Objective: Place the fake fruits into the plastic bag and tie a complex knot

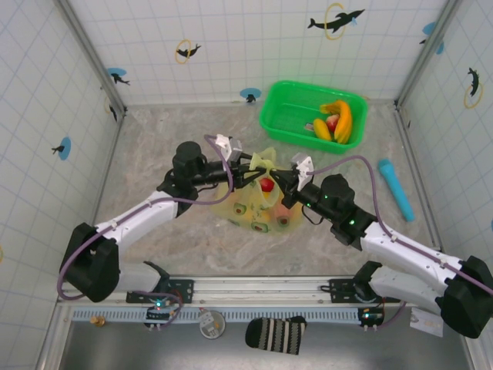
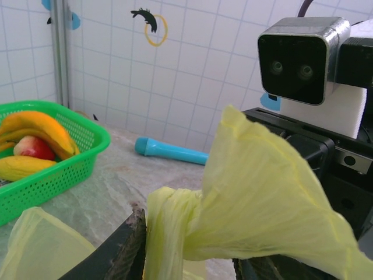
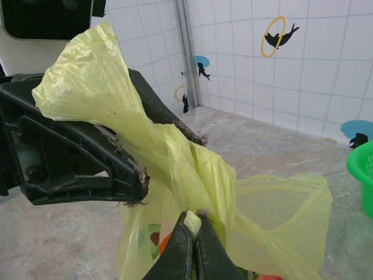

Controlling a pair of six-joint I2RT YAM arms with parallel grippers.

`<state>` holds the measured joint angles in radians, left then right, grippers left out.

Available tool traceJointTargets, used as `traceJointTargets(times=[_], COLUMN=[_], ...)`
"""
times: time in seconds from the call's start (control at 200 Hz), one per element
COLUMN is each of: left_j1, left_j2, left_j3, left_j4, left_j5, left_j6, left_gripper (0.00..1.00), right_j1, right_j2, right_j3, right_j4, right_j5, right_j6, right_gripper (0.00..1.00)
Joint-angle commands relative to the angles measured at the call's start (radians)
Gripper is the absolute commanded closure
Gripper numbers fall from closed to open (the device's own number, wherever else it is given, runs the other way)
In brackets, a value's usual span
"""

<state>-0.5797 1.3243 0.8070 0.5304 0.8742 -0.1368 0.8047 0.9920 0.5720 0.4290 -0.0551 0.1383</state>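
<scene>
Yellow-green plastic bag, fruit-loaded, sitting below both jaws: one handle strip clenched in right gripper, other lying slack between parted left gripper jaws; close left on the bag again, ease right clear without snagging.

No legible text, numbers or brand names anywhere. Pictorial marks only:
- Wall tiles: black dolphin decal inside a yellow ring, no lettering. The same kind of decal shows in the left wrist view and the right wrist view.
- Wall tiles: blue dot decal with a small dark fish shape, no lettering.
- plastic bag: printed green-and-brown motif, no words visible on it.
- white label by the right arm base: too small to read.
- round disc on the front rail: markings unreadable.
</scene>
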Motion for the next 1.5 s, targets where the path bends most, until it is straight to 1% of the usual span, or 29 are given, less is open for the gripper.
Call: traceJointTargets(times=[0.0,0.2,0.375,0.465,0.535,0.616,0.711,0.751,0.781,0.866,0.906,0.911,0.921,0.971,1.026,1.151,1.221,1.251,1.306,1.336,1.411,1.446,1.491], left_j1=[0.003,0.004,0.003,0.003,0.003,0.003,0.004,0.003,0.004,0.004,0.004,0.004,0.003,0.003,0.002,0.002,0.003,0.002,0.002,0.003,0.003,0.002,0.002], left_j2=[0.004,0.024,0.03,0.034,0.041,0.05,0.055,0.053,0.051,0.039,0.031,0.031,0.029,0.019,0.001,-0.035,-0.039,-0.037,-0.032,-0.029,-0.028,-0.03,-0.032], left_j3=[0.031,0.028,0.036,0.042,0.052,0.071,0.087,0.089,0.089,0.08,0.072,0.071,0.07,0.06,0.046,0.026,0.033,0.038,0.045,0.046,0.043,0.04,0.035], left_j4=[0.04,0.089,0.066,0.047,0.028,0.002,-0.027,-0.036,-0.044,-0.061,-0.062,-0.062,-0.063,-0.063,-0.063,-0.069,-0.085,-0.091,-0.099,-0.099,-0.095,-0.09,-0.082], left_j5=[0.036,0.038,0.025,0.025,0.029,0.042,0.064,0.069,0.072,0.085,0.094,0.095,0.098,0.111,0.114,0.1,0.094,0.095,0.094,0.095,0.093,0.089,0.08], left_j6=[-0.05,-0.114,-0.111,-0.103,-0.096,-0.085,-0.061,-0.047,-0.031,0.026,0.049,0.052,0.057,0.088,0.131,0.205,0.228,0.231,0.233,0.233,0.232,0.228,0.223], left_gripper=[0.58,0.55,0.53,0.54,0.58,0.65,0.82,0.92,1.0,1.0,1.0,1.0,1.0,1.0,1.0,1.0,1.0,1.0,1.0,1.0,1.0,1.0,1.0], right_j1=[0.009,0.055,0.091,0.103,0.106,0.106,0.106,0.106,0.105,0.104,0.103,0.103,0.102,0.101,0.094,0.028,-0.052,-0.09,-0.152,-0.182,-0.243,-0.251,-0.249], right_j2=[-0.001,0.025,0.031,0.035,0.045,0.061,0.077,0.079,0.082,0.079,0.07,0.07,0.067,0.048,0.019,-0.049,-0.062,-0.06,-0.054,-0.049,-0.013,0.012,0.042], right_j3=[0.009,0.025,0.028,0.027,0.029,0.035,0.042,0.044,0.05,0.079,0.09,0.09,0.094,0.117,0.147,0.232,0.288,0.31,0.342,0.345,0.344,0.347,0.348], right_j4=[0.041,0.043,0.038,0.031,0.027,0.022,0.017,0.014,0.006,-0.045,-0.07,-0.07,-0.082,-0.133,-0.202,-0.36,-0.443,-0.467,-0.488,-0.485,-0.477,-0.478,-0.488], right_j5=[-0.008,-0.003,0.001,0.023,0.026,0.034,0.045,0.049,0.053,0.052,0.033,0.033,0.024,-0.006,-0.051,-0.201,-0.317,-0.397,-0.446,-0.457,-0.489,-0.519,-0.533], right_j6=[-0.001,-0.016,-0.051,-0.069,-0.075,-0.081,-0.09,-0.093,-0.098,-0.12,-0.13,-0.13,-0.135,-0.154,-0.175,-0.22,-0.206,-0.193,-0.164,-0.144,-0.069,-0.036,-0.009], right_gripper=[1.0,1.0,1.0,1.0,1.0,1.0,0.97,0.93,0.87,0.72,0.61,0.61,0.56,0.45,0.39,0.38,0.38,0.39,0.4,0.42,0.51,0.56,0.57])
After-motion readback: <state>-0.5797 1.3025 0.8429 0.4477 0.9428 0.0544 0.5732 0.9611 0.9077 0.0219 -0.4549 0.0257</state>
